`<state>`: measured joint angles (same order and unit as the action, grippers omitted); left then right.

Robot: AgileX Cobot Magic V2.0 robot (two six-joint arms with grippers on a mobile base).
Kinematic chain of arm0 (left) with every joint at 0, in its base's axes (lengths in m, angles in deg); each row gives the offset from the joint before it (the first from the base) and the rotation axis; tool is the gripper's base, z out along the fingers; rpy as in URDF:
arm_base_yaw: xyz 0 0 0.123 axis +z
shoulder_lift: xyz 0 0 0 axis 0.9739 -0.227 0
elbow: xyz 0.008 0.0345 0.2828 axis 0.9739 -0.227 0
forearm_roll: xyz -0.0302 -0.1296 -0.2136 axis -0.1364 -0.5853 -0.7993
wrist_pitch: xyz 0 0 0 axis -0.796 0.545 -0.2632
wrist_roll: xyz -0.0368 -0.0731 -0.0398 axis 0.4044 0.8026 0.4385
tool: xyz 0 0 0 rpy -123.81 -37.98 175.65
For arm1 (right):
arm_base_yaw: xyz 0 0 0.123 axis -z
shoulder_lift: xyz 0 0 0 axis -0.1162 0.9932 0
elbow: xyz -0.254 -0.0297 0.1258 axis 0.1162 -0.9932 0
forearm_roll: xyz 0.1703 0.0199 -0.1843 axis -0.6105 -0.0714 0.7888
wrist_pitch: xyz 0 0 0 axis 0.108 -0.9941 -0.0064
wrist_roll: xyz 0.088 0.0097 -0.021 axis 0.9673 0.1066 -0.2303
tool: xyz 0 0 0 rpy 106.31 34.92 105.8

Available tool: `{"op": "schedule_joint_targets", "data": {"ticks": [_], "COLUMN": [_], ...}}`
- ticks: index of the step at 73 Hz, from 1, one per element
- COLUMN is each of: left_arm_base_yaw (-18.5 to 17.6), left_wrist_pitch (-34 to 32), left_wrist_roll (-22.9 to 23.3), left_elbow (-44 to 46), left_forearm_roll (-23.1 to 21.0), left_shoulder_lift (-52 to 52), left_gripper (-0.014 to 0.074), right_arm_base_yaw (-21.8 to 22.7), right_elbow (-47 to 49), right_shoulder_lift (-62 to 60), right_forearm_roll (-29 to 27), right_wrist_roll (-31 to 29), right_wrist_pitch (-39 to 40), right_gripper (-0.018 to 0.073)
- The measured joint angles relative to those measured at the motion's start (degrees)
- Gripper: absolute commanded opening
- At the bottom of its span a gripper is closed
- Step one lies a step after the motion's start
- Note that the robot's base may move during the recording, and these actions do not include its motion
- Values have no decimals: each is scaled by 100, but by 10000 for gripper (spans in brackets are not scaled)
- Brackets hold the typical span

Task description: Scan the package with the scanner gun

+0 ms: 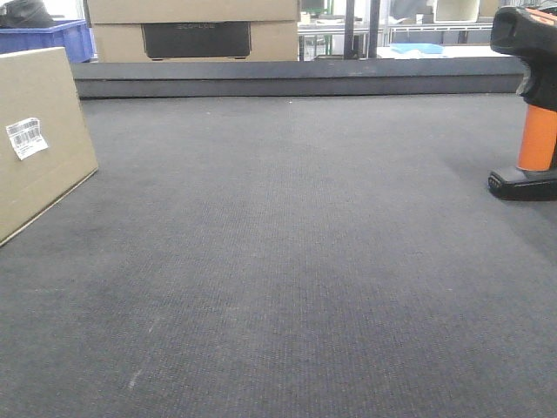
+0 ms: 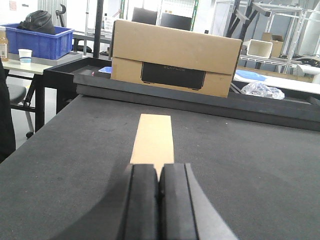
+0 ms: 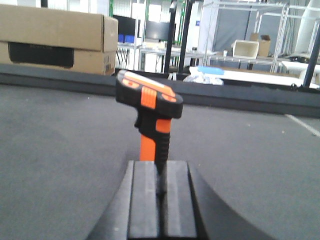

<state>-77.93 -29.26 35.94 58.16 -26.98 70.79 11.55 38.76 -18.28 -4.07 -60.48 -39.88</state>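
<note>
**Desk:** What does the front camera give you?

**Me:** I see the cardboard package point(image 1: 39, 139) at the left edge, tilted on the dark mat point(image 1: 287, 261), with a barcode label point(image 1: 26, 138) on its face. The scanner gun point(image 1: 533, 104) stands upright at the right edge. No fingers show here.

**Desk:** Left wrist?

**Me:** My left gripper point(image 2: 159, 200) is clenched, pads pressed together. The package point(image 2: 152, 137) stands on edge just ahead of the tips, apart from them. A large brown carton point(image 2: 175, 57) sits far beyond.

**Desk:** Right wrist?

**Me:** My right gripper point(image 3: 160, 200) is clenched too. The scanner gun point(image 3: 150, 107) stands straight ahead of the tips, its orange handle just beyond them.
</note>
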Motion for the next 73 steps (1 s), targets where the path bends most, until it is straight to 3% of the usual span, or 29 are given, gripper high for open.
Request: {"op": "schedule_joint_targets", "data": {"ticks": [65, 73], "left_arm_base_yaw": [0, 0], "left_wrist_pitch": [0, -11], "left_wrist_roll": [0, -318], "left_elbow": [-23, -233], "left_forearm_roll": [23, 101], "left_shoulder_lift": [44, 315], "left_gripper": [-111, -111], "right_arm_base_yaw": [-7, -7], "right_elbow": [0, 0], "right_shoulder_lift": [0, 0], "right_forearm_roll": [-134, -134], "right_wrist_roll": [0, 0], "right_wrist_pitch": [-318, -318], "right_gripper": [-162, -162]}}
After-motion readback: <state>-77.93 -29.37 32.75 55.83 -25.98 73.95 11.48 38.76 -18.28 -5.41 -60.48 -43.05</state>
